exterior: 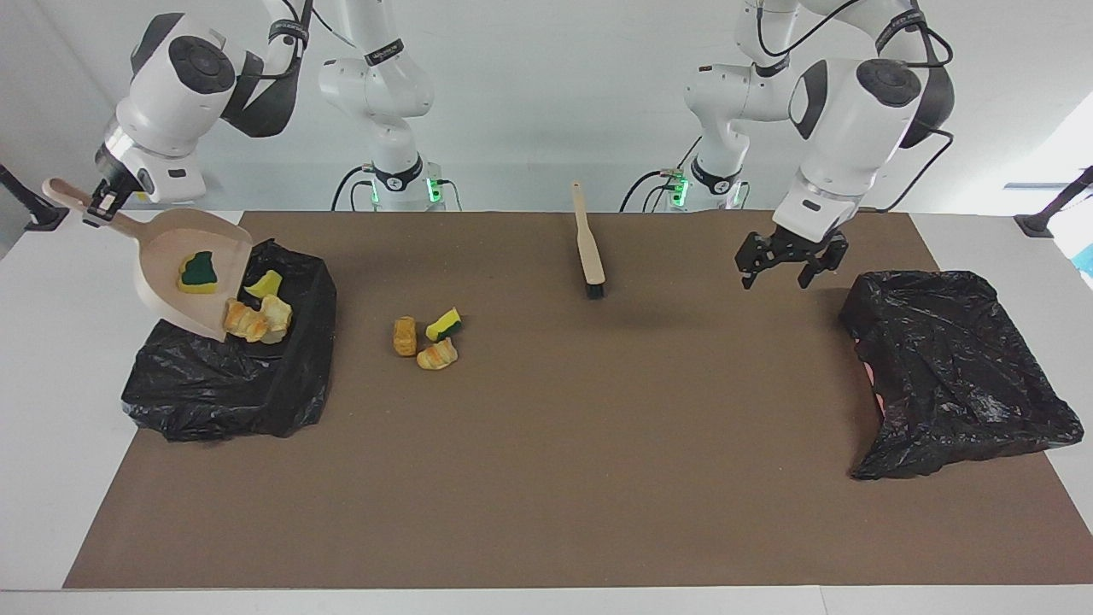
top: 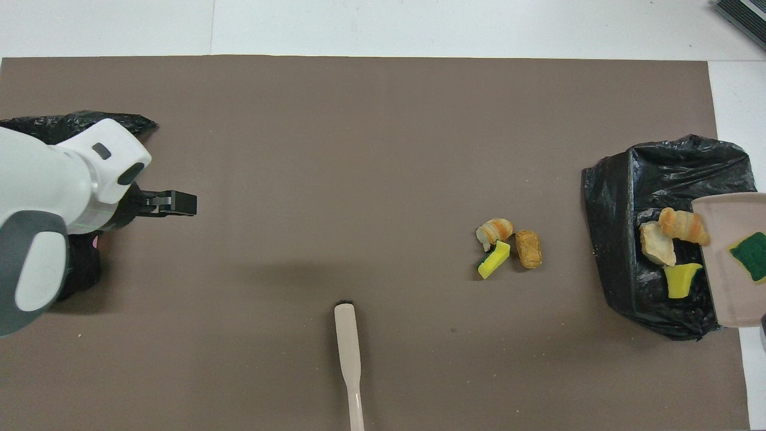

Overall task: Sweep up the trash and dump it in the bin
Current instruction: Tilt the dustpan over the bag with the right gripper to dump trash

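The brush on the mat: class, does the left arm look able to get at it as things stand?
Probably yes: the brush lies alone on the mat, nothing beside or over it, and the left end effector hangs open and empty.

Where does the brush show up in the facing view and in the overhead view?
Facing view: the brush lies on the brown mat near the robots' edge, at top centre, bristles pointing away from the robots.
Overhead view: the brush lies at bottom centre, handle running off the lower edge.
Shared landmark: the three loose trash pieces on the mat, between the brush and the bin bag under the dustpan.
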Controlling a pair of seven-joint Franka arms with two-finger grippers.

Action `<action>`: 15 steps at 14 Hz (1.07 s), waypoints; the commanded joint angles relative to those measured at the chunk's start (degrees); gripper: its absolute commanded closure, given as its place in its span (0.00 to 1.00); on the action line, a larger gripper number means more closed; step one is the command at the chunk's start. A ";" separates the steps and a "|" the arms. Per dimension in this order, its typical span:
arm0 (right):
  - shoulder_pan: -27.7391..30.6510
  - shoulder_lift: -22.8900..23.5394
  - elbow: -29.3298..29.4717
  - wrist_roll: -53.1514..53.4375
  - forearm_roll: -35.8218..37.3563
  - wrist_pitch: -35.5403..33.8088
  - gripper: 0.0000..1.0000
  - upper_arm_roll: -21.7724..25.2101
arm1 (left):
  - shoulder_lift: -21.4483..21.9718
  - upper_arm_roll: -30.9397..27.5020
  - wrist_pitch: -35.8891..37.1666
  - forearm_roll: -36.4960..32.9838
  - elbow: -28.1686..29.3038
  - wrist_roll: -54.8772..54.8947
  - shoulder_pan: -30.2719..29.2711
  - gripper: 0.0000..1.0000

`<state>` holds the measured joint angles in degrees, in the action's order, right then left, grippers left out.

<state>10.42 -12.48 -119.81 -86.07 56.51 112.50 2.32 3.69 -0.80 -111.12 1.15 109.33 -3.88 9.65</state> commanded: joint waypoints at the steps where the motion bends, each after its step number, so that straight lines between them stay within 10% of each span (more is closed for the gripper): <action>1: -2.42 -0.44 0.28 0.99 4.39 -4.03 1.00 -0.39 | -1.23 0.63 2.31 -0.80 -3.51 8.95 -4.81 0.00; 15: -8.75 1.67 1.16 6.17 15.66 -18.45 1.00 -3.82 | -0.88 2.74 15.40 -1.32 -13.35 4.06 -12.82 0.00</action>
<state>1.75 -11.15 -119.13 -80.55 70.82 95.93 -1.15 3.30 1.42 -98.98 1.13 98.70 2.21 -3.38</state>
